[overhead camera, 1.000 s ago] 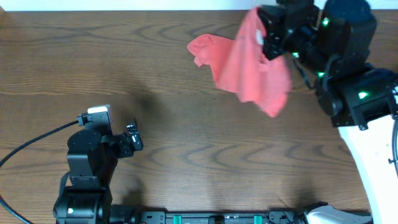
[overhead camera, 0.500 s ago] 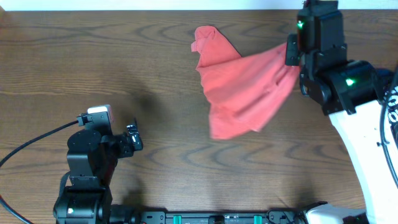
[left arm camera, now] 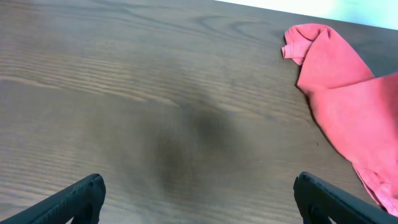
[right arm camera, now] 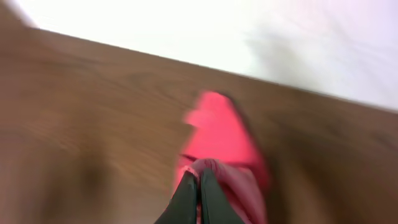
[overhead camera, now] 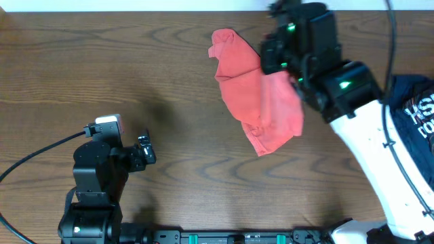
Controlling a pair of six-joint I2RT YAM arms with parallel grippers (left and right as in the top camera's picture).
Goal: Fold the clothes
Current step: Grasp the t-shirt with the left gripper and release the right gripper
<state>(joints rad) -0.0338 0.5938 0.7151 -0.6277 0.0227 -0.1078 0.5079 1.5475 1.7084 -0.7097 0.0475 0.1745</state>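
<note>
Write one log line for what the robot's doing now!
right jaws: shut on T-shirt | left jaws: open, empty | T-shirt: bunched, unfolded

Overhead view, right edge — dark blue cloth (overhead camera: 405,91) bearing white block letters, cut off by the frame edge; the upper line begins "KS" — the lower line is too cropped to read.

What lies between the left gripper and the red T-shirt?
Only bare wooden table lies between the left gripper and the T-shirt; the left wrist view shows it.
</note>
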